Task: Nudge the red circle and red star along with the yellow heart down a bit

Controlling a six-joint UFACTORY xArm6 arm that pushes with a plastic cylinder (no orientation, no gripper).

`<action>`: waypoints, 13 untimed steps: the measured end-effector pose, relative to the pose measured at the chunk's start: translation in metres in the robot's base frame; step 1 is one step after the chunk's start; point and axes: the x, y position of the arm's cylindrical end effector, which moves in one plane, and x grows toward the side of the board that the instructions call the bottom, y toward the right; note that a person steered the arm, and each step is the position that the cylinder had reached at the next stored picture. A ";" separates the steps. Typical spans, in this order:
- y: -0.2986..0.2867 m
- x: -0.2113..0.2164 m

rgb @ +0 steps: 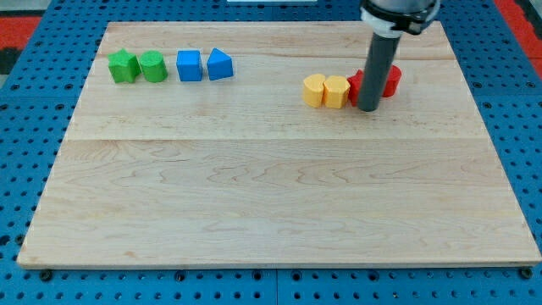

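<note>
Eight blocks are being shown on the wooden board (271,195). Far to the left of my tip (369,108), a green star (124,66) and a green round block (153,66) are being seen touching, followed by a blue cube (190,65) and a blue wedge-like block (219,64). Nearer, a yellow hexagonal block (314,90) is being pressed against the yellow heart (336,91), just left of my tip. Two red blocks are being partly hidden behind the rod: one (355,85) at its left, one (392,80) at its right; the left is the star, the right is the circle. No claw is being carried, so no clenched or released state can be told.
</note>
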 end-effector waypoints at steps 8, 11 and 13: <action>0.057 -0.100; -0.007 -0.059; -0.061 -0.066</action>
